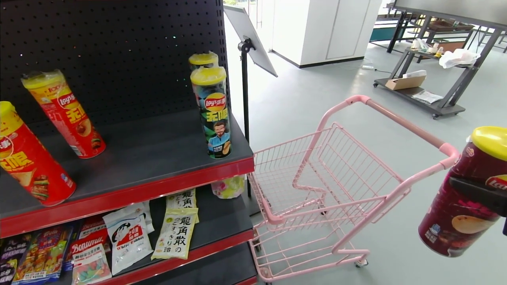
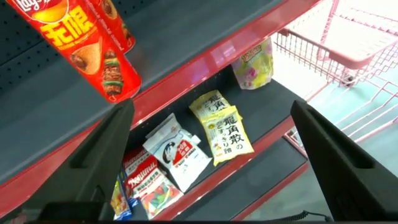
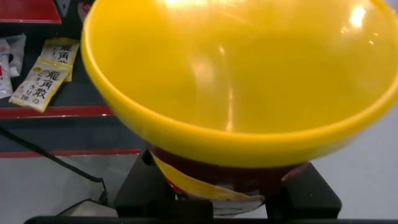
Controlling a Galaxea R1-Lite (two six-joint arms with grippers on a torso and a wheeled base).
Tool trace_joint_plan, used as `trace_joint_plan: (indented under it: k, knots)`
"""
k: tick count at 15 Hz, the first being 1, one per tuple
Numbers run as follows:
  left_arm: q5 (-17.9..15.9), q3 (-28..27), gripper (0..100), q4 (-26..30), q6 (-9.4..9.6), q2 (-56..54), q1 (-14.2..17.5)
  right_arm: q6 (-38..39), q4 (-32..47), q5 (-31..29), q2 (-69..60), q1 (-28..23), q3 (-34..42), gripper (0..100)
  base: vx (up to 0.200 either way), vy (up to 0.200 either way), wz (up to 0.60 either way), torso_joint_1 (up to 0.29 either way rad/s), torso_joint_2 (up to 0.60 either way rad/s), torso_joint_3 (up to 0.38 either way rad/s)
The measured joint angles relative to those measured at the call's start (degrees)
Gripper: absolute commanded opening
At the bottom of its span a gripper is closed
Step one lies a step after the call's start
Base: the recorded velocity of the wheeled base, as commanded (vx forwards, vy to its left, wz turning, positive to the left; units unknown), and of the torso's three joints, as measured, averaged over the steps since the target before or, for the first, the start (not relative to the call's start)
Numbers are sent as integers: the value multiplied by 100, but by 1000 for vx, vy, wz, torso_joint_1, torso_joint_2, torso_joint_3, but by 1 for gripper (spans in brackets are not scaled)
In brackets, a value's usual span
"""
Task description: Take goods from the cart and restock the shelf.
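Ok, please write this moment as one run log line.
right gripper: holds maroon can | left gripper: open, before shelf | cart: beside shelf

Upper shelf (image 1: 158, 146): open gap btwn red chip cans (image 1: 65, 114) & dark cans (image 1: 216, 118) at rt edge; pink cart (image 1: 404, 124) flanks shelf end.

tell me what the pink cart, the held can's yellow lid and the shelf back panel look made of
Pink cart: thin wire grid and tube handle, likely metal with glossy pink coating. Yellow lid on the can: smooth, slightly translucent with soft highlights, probably plastic. Back panel: flat matt black sheet with regular punched holes, likely painted metal, possibly hardboard.
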Motion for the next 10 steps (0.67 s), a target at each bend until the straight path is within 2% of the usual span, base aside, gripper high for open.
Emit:
trace_joint_plan:
  k: [5, 10]
  knots:
    - [-6, 0, 100, -2, 43, -2, -2, 0, 0, 16, 0, -1, 11, 0, 0, 0, 600, 5, 2, 2]
    - [-2, 5, 100, 2, 46, -13, -5, 0, -4, 16, 13, 5, 22, 0, 0, 0, 0, 8, -13, -13]
